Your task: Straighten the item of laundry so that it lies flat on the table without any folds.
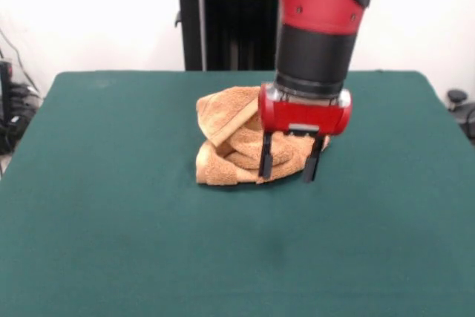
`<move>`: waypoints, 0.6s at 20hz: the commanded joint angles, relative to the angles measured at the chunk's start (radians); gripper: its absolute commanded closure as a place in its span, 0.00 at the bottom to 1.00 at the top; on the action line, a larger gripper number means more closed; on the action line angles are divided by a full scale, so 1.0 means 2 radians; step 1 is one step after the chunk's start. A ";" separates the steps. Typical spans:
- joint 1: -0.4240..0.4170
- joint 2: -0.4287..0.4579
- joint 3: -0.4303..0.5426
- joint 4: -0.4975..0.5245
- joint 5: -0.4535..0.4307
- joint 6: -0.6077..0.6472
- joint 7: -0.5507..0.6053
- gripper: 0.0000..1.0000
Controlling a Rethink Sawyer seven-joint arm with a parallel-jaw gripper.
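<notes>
The orange-tan terry towel (231, 139) lies crumpled in a heap near the middle of the dark green table (111, 206), with folds and a smoother band showing on its upper left. My gripper (288, 176) hangs from the red arm at the towel's front right edge. Its two black fingers (265, 157) are spread apart and point down, with their tips at about the table's surface. They straddle the front right part of the towel. Nothing is clamped between them.
The black pedestal (223, 27) stands behind the table's far edge. Cables and dark equipment (11, 109) show at the left edge, and a dark object (460, 105) at the right edge.
</notes>
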 commanded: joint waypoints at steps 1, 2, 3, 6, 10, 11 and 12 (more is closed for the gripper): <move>0.019 -0.057 0.030 0.061 -0.012 0.085 0.028 0.00; 0.017 -0.056 0.032 0.066 -0.013 0.078 0.031 0.00; 0.015 -0.055 0.034 0.070 -0.014 0.072 0.031 0.00; 0.007 -0.054 0.042 0.086 -0.017 0.057 0.032 0.00; -0.001 -0.066 0.047 0.112 -0.017 0.050 0.032 0.00; -0.002 -0.069 0.047 0.116 -0.018 0.049 0.031 0.00; -0.004 -0.070 0.048 0.120 -0.019 0.048 0.030 0.00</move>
